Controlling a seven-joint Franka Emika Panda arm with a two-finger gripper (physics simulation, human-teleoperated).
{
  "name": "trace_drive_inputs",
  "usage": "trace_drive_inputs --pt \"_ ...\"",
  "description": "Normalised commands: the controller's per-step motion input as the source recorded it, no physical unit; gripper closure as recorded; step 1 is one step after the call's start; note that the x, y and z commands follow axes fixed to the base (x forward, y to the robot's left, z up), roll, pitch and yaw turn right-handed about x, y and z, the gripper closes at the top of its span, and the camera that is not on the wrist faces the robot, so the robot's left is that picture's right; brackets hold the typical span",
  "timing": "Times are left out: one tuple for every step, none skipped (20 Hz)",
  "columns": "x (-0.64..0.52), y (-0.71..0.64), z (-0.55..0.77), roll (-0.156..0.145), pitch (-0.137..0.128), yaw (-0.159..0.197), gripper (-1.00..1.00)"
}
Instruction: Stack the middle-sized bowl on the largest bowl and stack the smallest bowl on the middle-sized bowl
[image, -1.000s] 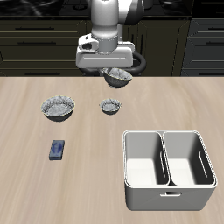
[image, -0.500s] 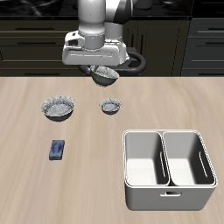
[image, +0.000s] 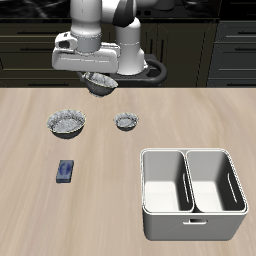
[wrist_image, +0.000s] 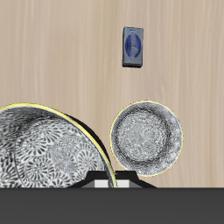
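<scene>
On table: 2 bowls (image: 66, 123), 1 aloft (image: 102, 83)

Three grey bowls with white-flecked wavy rims show: the largest bowl (image: 66, 123), the smallest bowl (image: 126, 122), and the middle-sized bowl (image: 101, 82). One small blue rectangular block (image: 66, 171). One white two-compartment caddy (image: 193, 193).

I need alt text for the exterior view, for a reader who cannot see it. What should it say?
A robot arm's gripper holds the middle-sized bowl in the air, tilted, above a wooden table. On the table sit the largest bowl, the smallest bowl, a small blue object and a white two-compartment caddy.
</scene>
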Motion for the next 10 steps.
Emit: trace_drive_inputs --pt "0.02 -0.38 -0.01 -0.015 0.001 0.021 1.0" --pt "0.02 -0.62 0.0 -0.104 0.004 -0.042 1.0" --pt "0.04 -0.43 -0.02 -0.087 -0.022 0.012 1.0" --pt "0.05 -0.2 -0.04 0.006 0.026 -0.004 1.0" --pt "-0.02 -0.39 0.01 -0.102 -0.005 -0.022 1.0" --pt "0.0 -0.35 -0.01 -0.016 0.023 -0.004 1.0" --pt "0.01 -0.29 0.02 0.003 0.016 -0.042 1.0" --pt "-0.09 -0.22 0.06 -0.053 0.005 -0.041 1.0" --pt "-0.02 -0.27 0.1 -0.018 -0.033 0.035 1.0" --pt "-0.05 -0.11 0.04 -0.013 0.011 -0.034 1.0"
